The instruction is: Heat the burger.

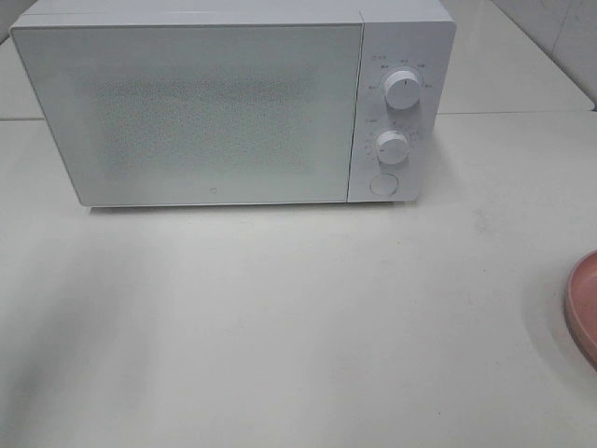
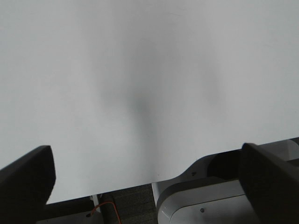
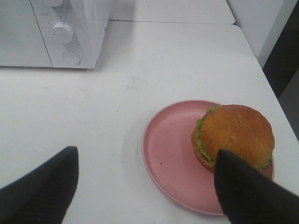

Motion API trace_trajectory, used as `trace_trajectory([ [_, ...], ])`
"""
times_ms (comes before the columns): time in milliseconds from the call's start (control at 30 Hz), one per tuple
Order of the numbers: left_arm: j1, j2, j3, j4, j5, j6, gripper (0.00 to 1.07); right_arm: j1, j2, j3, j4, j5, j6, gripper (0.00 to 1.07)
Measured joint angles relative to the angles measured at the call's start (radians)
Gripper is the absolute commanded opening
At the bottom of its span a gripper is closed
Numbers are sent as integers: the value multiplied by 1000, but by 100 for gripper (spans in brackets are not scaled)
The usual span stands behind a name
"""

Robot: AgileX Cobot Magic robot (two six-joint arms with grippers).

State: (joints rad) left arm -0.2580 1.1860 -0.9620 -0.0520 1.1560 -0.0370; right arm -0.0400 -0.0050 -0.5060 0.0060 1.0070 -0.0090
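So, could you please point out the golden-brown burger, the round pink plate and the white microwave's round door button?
Golden-brown burger [image 3: 236, 133]: right wrist view, centre of the top bun.
Round pink plate [image 3: 170, 149]: right wrist view, bare surface beside the burger.
White microwave's round door button [image 1: 383, 185]: exterior high view, button's centre.

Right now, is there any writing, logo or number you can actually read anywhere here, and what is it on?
None is readable.
Markings around the two white round knobs of the white box-shaped microwave: too small and blurred.
Tiny mark low on its door: unreadable.
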Motion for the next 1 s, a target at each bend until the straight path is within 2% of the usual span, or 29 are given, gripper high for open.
trace_trajectory([
  [67,28,-18,0,0,12,6,100,0,0,0,0,0,0,76],
  [133,93,-87,0,1,37,12,100,0,0,0,0,0,0,76],
  [300,102,-155,17,2,40,15,100,0,0,0,0,0,0,76],
  [400,102,-216,76,2,41,16,100,0,0,0,0,0,0,76],
  [433,102,-252,126,2,35,16,100,0,0,0,0,0,1,76],
  [467,102,-252,126,2,35,16,100,0,0,0,0,0,1,76],
  [533,102,-305,213,2,28,16,100,0,0,0,0,0,1,76],
  [567,102,-305,213,2,28,16,100,0,0,0,0,0,1,76],
  [600,102,-342,275,2,16,18,100,0,0,0,0,0,1,76],
  [667,102,-360,305,2,5,19,100,0,0,0,0,0,1,76],
  [700,102,-393,354,1,-9,20,100,0,0,0,0,0,1,76],
  [867,102,-489,433,0,-56,21,100,0,0,0,0,0,1,76],
  [1000,102,-581,437,0,-71,24,100,0,0,0,0,0,1,76],
])
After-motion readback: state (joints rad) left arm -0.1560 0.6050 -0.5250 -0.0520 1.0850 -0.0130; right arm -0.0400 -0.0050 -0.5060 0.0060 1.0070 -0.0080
